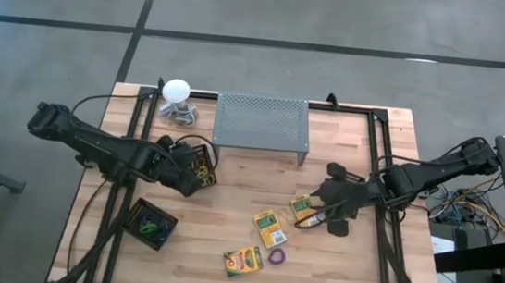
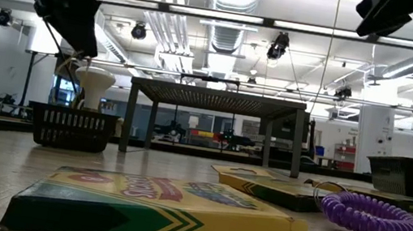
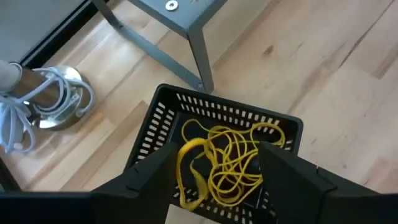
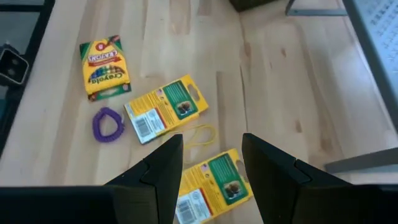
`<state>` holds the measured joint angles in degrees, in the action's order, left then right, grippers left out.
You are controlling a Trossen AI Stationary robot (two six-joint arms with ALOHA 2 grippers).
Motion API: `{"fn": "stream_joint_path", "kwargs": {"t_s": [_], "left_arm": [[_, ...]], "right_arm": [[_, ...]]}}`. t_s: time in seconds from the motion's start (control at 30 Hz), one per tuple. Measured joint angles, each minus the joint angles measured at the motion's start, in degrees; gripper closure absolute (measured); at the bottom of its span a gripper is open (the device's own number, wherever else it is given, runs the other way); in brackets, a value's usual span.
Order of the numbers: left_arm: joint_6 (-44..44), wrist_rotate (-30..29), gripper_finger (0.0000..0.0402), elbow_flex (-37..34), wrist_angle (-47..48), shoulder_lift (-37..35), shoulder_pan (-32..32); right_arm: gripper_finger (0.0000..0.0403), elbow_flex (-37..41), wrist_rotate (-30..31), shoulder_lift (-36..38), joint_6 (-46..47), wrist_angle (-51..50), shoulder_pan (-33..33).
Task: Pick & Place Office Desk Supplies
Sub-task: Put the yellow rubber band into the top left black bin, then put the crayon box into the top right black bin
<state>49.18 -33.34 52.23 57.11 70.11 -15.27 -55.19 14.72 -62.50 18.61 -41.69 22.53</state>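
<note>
- Left gripper (image 3: 214, 171) hangs over a black basket (image 1: 197, 162) at centre-left of the high view, jaws spread wide and holding nothing; the spread reads as a release, since yellow rubber bands (image 3: 227, 158) lie tangled in the basket right beneath it.
- Right gripper (image 4: 211, 155) hovers at centre-right of the high view, jaws parted and empty, over one crayon box (image 4: 208, 186); its aim suggests that box or the loose rubber band (image 4: 199, 134) beside it is the next pick.
- Table (image 1: 221, 278) carries a grey stand (image 1: 262, 124) at upper centre, well apart from the loose supplies, which cluster at lower centre.
- Second basket (image 1: 151, 224) sits lower left in the high view; it seems to hold green and blue loops, though they are too small to be sure, so sorting by kind looks likely.
- Two more crayon boxes, one (image 1: 269, 227) near centre and one (image 1: 243, 260) below it, lie flat and unsorted.
- Purple loop (image 1: 276, 255) rests between those two boxes, just beside them.
</note>
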Motion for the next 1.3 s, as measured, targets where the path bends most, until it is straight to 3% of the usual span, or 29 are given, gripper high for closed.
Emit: {"fn": "stream_joint_path", "kwargs": {"t_s": [0.23,0.33,0.4,0.63,0.97,1.3], "left_arm": [[-9.1,-1.0,0.0172,-0.2,0.6,0.0,0.6],[-13.3,8.2,0.0172,-0.2,-0.5,0.0,1.3],[-14.3,11.1,0.0172,-0.2,-0.4,0.0,1.3],[-5.0,12.0,0.0172,-0.2,-9.3,0.0,1.0],[-15.2,12.6,0.0172,-0.2,-31.4,0.0,0.9],[-15.7,12.8,0.0172,-1.5,-34.0,0.0,0.8]], "right_arm": [[0.0239,0.3,0.2,0.5,-5.6,-0.1,0.2],[0.0239,0.3,0.2,0.5,-5.6,-0.1,0.2],[0.0239,0.3,0.2,0.5,-5.5,-0.1,0.2],[0.0239,3.1,-2.1,0.3,3.6,0.0,0.2],[0.0239,12.3,-2.4,-2.9,15.4,6.7,0.8],[0.0239,12.1,-1.3,-9.0,9.9,8.1,-3.0]]}}
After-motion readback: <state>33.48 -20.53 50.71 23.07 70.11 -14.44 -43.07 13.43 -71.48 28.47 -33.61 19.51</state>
